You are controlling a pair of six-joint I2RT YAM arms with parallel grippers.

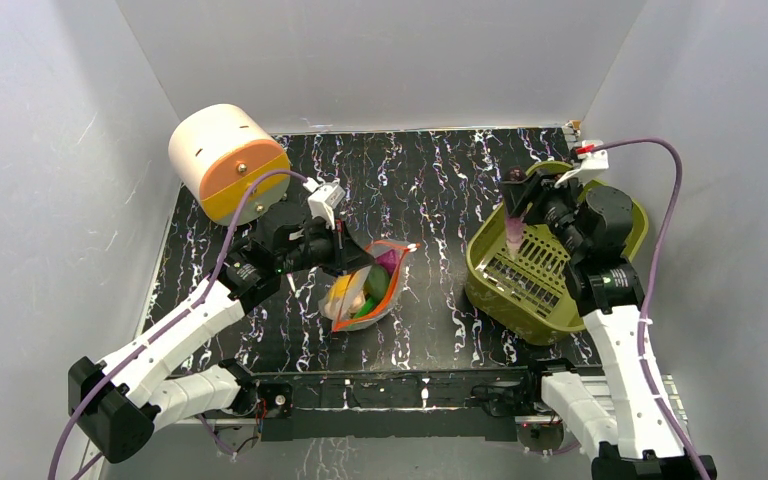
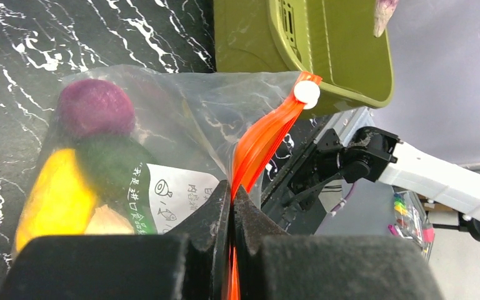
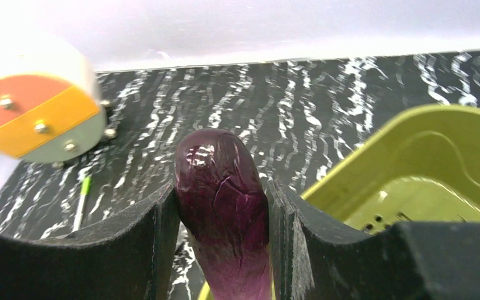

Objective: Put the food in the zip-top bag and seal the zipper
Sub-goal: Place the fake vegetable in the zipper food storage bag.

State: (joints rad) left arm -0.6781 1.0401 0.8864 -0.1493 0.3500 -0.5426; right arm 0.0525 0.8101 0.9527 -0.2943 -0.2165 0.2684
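Observation:
The clear zip-top bag [image 1: 365, 290] lies mid-table, mouth lifted. My left gripper [image 1: 352, 252] is shut on its orange-red zipper [image 2: 264, 140], which has a white slider [image 2: 306, 92] at the far end. Through the plastic in the left wrist view I see a pink-purple round piece [image 2: 94, 106], a green piece [image 2: 109, 159], the yellow lemon-like oval [image 2: 53, 197] and a small beige lump [image 2: 106, 220]. My right gripper [image 1: 516, 205] is shut on the dark purple eggplant [image 3: 225, 200] and holds it above the left rim of the olive-green basket [image 1: 560, 290].
The olive-green slotted basket [image 3: 425, 169] stands at the right. A cream and orange cylinder [image 1: 228, 160] lies at the back left. A thin green stick [image 3: 81, 200] lies on the black marbled table [image 1: 440, 170]. White walls close in the sides and back.

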